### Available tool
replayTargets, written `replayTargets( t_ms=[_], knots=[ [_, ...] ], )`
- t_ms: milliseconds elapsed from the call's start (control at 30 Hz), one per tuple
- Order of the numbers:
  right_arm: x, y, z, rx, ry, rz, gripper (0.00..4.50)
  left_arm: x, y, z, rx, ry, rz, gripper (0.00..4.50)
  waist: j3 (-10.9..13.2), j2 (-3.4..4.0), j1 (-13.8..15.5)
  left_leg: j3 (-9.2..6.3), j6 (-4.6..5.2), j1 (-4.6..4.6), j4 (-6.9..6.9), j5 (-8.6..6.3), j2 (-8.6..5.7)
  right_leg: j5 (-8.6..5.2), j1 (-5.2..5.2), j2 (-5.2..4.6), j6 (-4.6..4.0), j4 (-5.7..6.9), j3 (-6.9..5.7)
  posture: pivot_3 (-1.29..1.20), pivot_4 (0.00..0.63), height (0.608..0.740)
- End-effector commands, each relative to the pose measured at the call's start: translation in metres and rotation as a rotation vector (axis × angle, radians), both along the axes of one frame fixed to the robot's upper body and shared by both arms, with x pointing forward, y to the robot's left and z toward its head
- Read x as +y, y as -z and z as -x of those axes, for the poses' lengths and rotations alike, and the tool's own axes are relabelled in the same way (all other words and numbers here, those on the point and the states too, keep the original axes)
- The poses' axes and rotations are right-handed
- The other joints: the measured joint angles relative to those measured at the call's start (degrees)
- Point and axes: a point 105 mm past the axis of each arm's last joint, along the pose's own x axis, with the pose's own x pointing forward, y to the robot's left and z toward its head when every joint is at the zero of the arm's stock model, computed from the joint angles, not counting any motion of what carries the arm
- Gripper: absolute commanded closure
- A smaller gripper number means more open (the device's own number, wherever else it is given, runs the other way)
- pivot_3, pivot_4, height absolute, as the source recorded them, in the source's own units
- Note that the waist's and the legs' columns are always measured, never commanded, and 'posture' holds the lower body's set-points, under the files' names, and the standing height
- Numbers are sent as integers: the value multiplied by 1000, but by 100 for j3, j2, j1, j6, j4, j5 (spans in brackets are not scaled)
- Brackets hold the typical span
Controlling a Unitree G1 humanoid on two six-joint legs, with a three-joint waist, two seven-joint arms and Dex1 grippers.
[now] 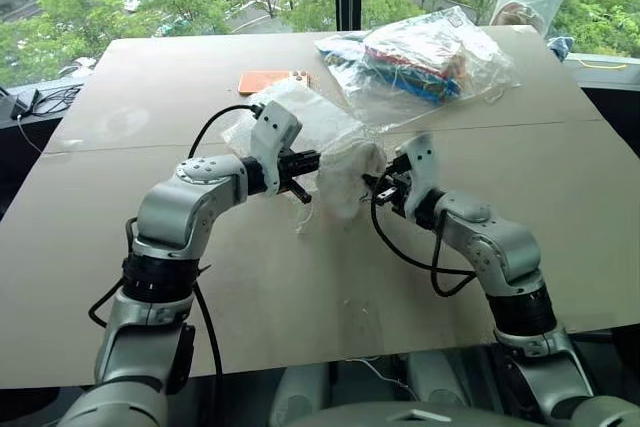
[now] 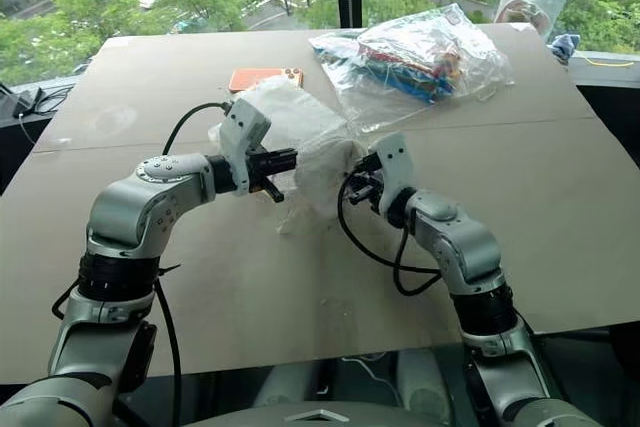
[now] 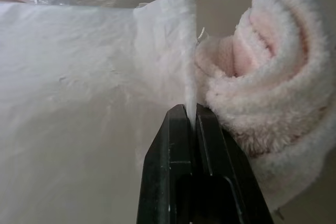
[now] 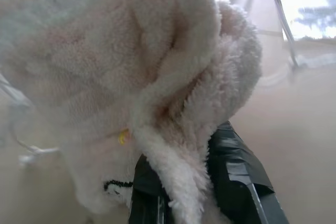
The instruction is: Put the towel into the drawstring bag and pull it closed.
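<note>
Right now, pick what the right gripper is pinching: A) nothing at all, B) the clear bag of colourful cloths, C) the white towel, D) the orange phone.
C: in the right wrist view the right gripper has its black fingers shut on a fold of the fluffy white towel, held up beside the drawstring bag, whose edge the left gripper pinches.

A fluffy white ribbed towel bundle [image 4: 157, 77] is tinged faint pink in its folds, with a small dark mark and a yellow speck; a thin translucent white drawstring bag [image 3: 79, 77] is seen; an orange phone [image 1: 272, 80] is shown; multicoloured cloths lie in a clear plastic bag [image 1: 420, 57]; a plain beige table [image 1: 150, 97] is shown.
</note>
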Motion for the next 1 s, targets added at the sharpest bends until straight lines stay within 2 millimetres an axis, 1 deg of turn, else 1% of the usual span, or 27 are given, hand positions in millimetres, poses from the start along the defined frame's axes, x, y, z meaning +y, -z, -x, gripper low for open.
replayTargets(
  t_ms=[33, 100, 233, 300, 367, 433, 533, 600, 633, 700, 733, 767, 800, 933, 1000],
  knots=[
    [1, -5, 4, 23, 2, -4, 4490, 2, -21, -1, -94, 0, -14, 4500, 0, 0, -3, 1, 0, -6, 0, 0, -2, 0, -5, -1, 0, 0, 1, 0, 150, 740],
    [3, -7, 5, 55, -1, -40, 4490, 2, -20, 0, -111, 9, -29, 4500, 0, 0, -7, 0, 0, -8, 0, 0, -2, 0, -9, -1, 0, 0, 1, 0, 150, 740],
    [21, -28, 10, 59, -68, -200, 4490, -3, -14, 8, -140, 49, -72, 4500, 2, 3, -41, -3, 22, -8, -5, -13, 1, 0, -12, 1, 0, 1, 1, 0, 150, 740],
    [29, -36, 14, 79, -107, -289, 4490, -6, -11, 12, -160, 74, -94, 4500, 2, 3, -44, -3, 22, -8, -5, -13, 0, 0, -13, 1, 0, 2, 1, 0, 150, 740],
    [36, -45, 16, 122, -130, -413, 4490, -9, -8, 18, -164, 99, -99, 4500, 3, 6, -53, -3, 22, -8, -6, -13, 1, 0, -15, 1, 0, 2, 2, 0, 150, 740],
    [38, -43, 14, 160, -123, -449, 4490, -10, -7, 21, -172, 116, -94, 4500, 4, 7, -48, -4, 23, -8, -7, -13, 3, 0, -15, 1, 0, 2, 1, 0, 150, 740],
    [39, -37, 5, 218, -70, -501, 4490, -10, -8, 26, -162, 141, -74, 4500, 5, 9, -45, -4, 23, -8, -7, -14, 1, 0, -15, 0, 0, 2, 1, 0, 150, 740],
    [40, -35, 2, 232, -60, -515, 4490, -11, -13, 28, -178, 162, -51, 4500, 6, 10, -42, -4, 23, -8, -7, -14, -1, 0, -15, 0, 0, 3, 0, 0, 150, 740],
    [43, -34, 2, 235, -69, -507, 4490, -12, -17, 28, -189, 161, -36, 4500, 6, 11, -46, -4, 23, -8, -7, -13, 0, 0, -15, 0, 0, 3, 0, 0, 150, 740],
    [52, -26, 2, 249, -87, -464, 4490, -16, -33, 23, -217, 138, 41, 4500, 7, 12, -51, -3, 23, -8, -7, -14, -1, 0, -16, 0, 0, 4, 1, 0, 150, 740],
    [56, -19, 2, 231, -92, -387, 4490, -19, -42, 22, -215, 137, 93, 4500, 7, 12, -51, -3, 23, -8, -7, -14, -1, 0, -16, 0, 0, 4, 1, 0, 150, 740],
    [59, -14, 3, 221, -99, -350, 4490, -20, -47, 21, -214, 141, 123, 4500, 7, 12, -55, -3, 23, -8, -7, -14, -1, 0, -16, 1, 0, 4, 0, 0, 150, 740],
    [62, -15, 4, 219, -111, -359, 4490, -21, -49, 22, -208, 149, 132, 4500, 8, 12, -57, -3, 23, -8, -7, -13, -2, 0, -16, 1, 0, 4, 1, 0, 150, 740],
    [70, -23, 5, 181, -162, -372, 4490, -22, -38, 28, -178, 171, 112, 4500, 8, 14, -106, 4, 23, -7, -5, -13, -7, 0, -18, 2, 0, 10, 6, 0, 150, 740],
    [71, -32, 1, 189, -146, -467, 4490, -21, -31, 33, -147, 177, 112, 4500, 9, 15, -95, 3, 22, -6, -7, -13, -5, 0, -21, 3, 0, 10, 6, 0, 150, 740]
  ],
)
